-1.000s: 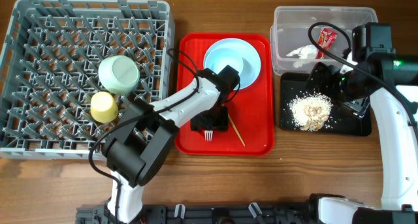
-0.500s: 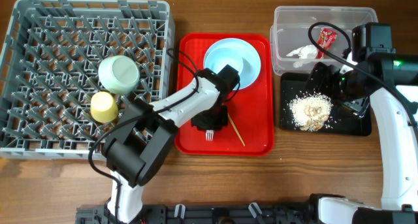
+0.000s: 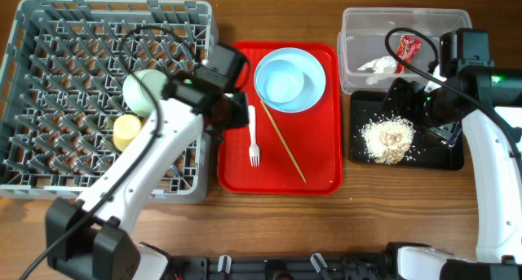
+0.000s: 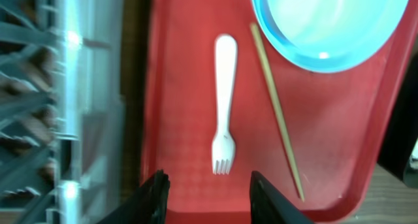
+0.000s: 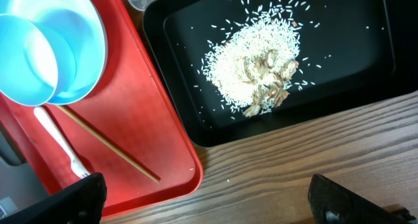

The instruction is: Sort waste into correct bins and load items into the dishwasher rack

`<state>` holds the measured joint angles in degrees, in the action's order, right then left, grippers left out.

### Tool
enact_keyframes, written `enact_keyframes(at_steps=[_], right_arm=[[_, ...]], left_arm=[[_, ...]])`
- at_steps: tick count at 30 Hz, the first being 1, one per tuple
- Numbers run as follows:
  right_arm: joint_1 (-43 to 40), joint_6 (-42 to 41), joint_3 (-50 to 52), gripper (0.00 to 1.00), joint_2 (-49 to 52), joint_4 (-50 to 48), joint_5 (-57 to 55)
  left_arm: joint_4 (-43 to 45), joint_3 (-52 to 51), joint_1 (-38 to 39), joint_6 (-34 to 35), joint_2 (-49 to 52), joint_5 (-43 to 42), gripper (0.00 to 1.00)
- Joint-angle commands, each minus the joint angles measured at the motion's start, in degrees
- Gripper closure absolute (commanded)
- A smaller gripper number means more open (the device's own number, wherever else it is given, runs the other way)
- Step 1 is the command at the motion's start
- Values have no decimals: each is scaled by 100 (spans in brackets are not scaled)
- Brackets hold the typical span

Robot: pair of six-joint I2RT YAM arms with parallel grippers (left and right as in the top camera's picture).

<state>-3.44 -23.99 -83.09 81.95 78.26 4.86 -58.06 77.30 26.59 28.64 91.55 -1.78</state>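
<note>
A white plastic fork [image 3: 254,137] and a wooden chopstick [image 3: 284,141] lie on the red tray [image 3: 318,170]. A pale-blue plate [image 3: 310,88] holding a small bowl [image 3: 283,82] sits at the tray's far end. My left gripper [image 3: 232,110] is open and empty above the tray's left edge; in its wrist view [image 4: 209,199] the fork [image 4: 224,106] and chopstick [image 4: 276,110] lie ahead. The grey rack [image 3: 65,60] holds a green bowl [image 3: 145,92] and a yellow cup [image 3: 129,133]. My right gripper [image 3: 408,100] is open and empty [image 5: 212,201].
The clear tub [image 3: 440,23] holds a red wrapper [image 3: 407,46] and a white tissue [image 3: 377,64]. The black tray [image 3: 440,156] holds food scraps [image 3: 387,139], which also show in the right wrist view [image 5: 258,70]. The rack wall [image 4: 78,106] stands next to the red tray [image 4: 183,87].
My left gripper has drawn back from the middle of the red tray to its left edge, uncovering the whole fork and chopstick. The right arm has not moved.
</note>
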Motion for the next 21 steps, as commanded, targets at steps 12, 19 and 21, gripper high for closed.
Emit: enact_keyframes(at_steps=[12,19,21], right_arm=[[-13,-17,-133,0,-81,44,-33],[-13,-17,-133,0,-81,50,-33],[-13,-17,-133,0,-81,52,-33]], left_arm=[[111,-28,966,485,2175,-155,51],[326,-39,968,485,2413,-136,50],[345,-72,968,485,2437,-136,50]])
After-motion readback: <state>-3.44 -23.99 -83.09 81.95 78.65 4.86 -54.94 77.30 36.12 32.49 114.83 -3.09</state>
